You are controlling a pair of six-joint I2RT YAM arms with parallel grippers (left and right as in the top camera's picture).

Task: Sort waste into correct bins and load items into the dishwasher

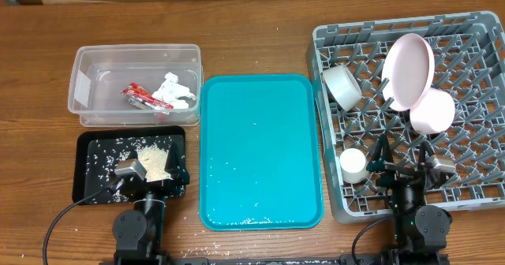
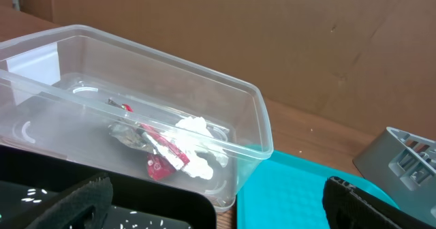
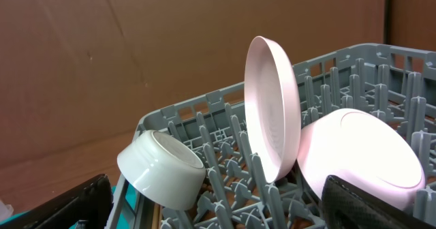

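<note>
Pink-white plate (image 3: 272, 113), stood on edge in the grey dish rack (image 1: 473, 99) just beside the pink bowl (image 3: 357, 157): liable to be toppled if brushed by the right claw (image 3: 218, 205), spread and empty nearby; left claw (image 2: 214, 205) likewise spread, nothing held.

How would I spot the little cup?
Look at the big grey dish rack on the right. The small white cup sits in its near-left corner, beside the teal tray. Unlike the white bowl, it is tiny and stands alone.
</note>
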